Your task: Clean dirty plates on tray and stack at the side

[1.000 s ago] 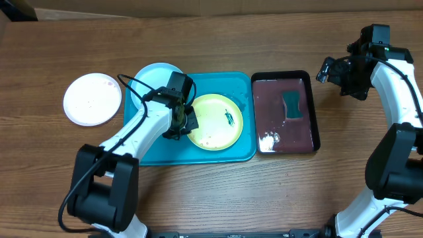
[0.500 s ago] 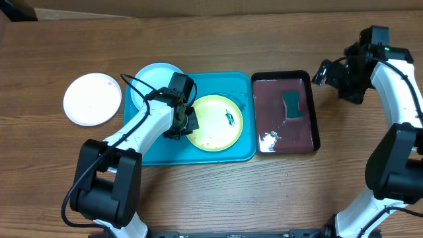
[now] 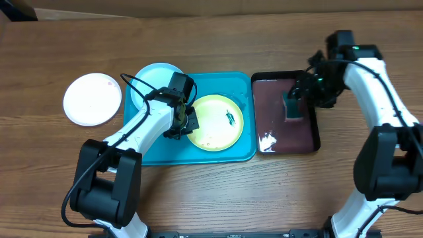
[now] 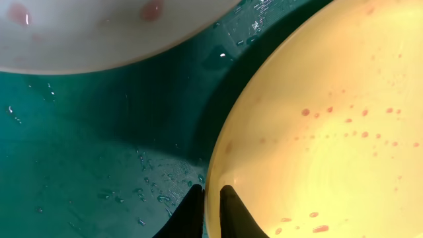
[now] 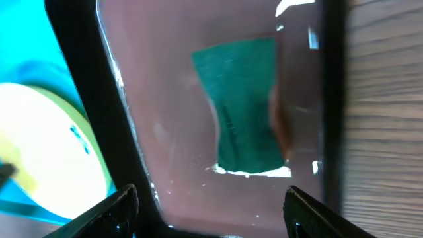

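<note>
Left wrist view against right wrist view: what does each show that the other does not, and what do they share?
Only the left wrist view: the left gripper closed on the rim of the yellow-green plate, the edge of the pale blue plate, water drops. Only the right wrist view: the open right gripper over the black tray, the green sponge in it, the wooden table, the plate's dark smudge. Both: the yellow-green plate and the turquoise tray.

No writing, label, brand or number can be read anywhere.
</note>
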You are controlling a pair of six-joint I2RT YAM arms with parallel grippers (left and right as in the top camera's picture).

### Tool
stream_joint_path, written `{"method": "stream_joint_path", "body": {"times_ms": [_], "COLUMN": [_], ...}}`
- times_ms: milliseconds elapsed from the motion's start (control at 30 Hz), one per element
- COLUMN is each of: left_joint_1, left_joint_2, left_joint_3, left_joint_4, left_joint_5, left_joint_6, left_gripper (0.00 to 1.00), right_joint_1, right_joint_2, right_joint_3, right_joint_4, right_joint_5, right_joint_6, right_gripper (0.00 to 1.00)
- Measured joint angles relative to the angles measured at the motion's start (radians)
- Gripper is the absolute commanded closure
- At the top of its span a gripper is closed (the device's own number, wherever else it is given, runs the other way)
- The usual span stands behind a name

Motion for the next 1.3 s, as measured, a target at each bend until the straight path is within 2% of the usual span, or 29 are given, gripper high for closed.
{"method": "stream_joint_path", "body": {"times_ms": [300,600,867,967,1200,1300], "left_joint_1": [0.0,0.0,0.0,0.0,0.0,0.0], "left_joint_2": [0.0,0.0,0.0,0.0,0.0,0.0], "left_joint_3": [0.0,0.0,0.0,0.0,0.0,0.0], "left_joint_4": [0.0,0.0,0.0,0.0,0.0,0.0], "left_joint_5": [0.0,0.0,0.0,0.0,0.0,0.0], "left_joint_6": [0.0,0.0,0.0,0.0,0.0,0.0], "left_gripper": [0.88,0.88,0.88,0.88,0.88,0.88], "right_joint_1": [0.142,0.145,0.145,0.145,0.145,0.145], "right_joint_2": [0.0,0.008,0.097,0.135,0.172,0.172], "right_joint_3": [0.0,0.0,0.0,-0.001,-0.002,-0.003], "right_joint_4": [-0.02,0.027,0.062,0.084,0.096,0.097], "right_joint_5": [0.262,0.322,0.325,0.325,0.32,0.32], "right_joint_6": [-0.005,-0.005,-0.006,-0.006,-0.009,-0.008], "right_gripper": [0.28,0.28,0.28,0.34,0.33,0.43]}}
